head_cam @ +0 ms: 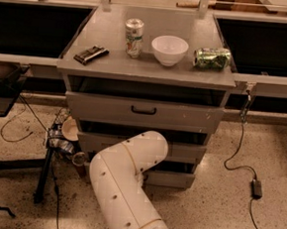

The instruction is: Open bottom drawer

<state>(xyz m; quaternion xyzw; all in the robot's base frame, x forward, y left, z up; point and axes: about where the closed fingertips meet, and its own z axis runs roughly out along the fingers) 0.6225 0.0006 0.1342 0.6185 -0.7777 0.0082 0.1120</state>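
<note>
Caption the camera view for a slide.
White robot arm reaches toward the bottom drawer, gripper hidden behind its elbow; a white bowl sits on the cabinet top.

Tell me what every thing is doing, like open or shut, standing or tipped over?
bottom drawer: not pulled out, handle hidden by the arm.
top drawer: dark gap above its front, maybe slightly open.
silver can: standing upright.
green can: lying on its side.
white bowl: right way up.
hand: hidden behind the white arm, low by the drawers.
</note>
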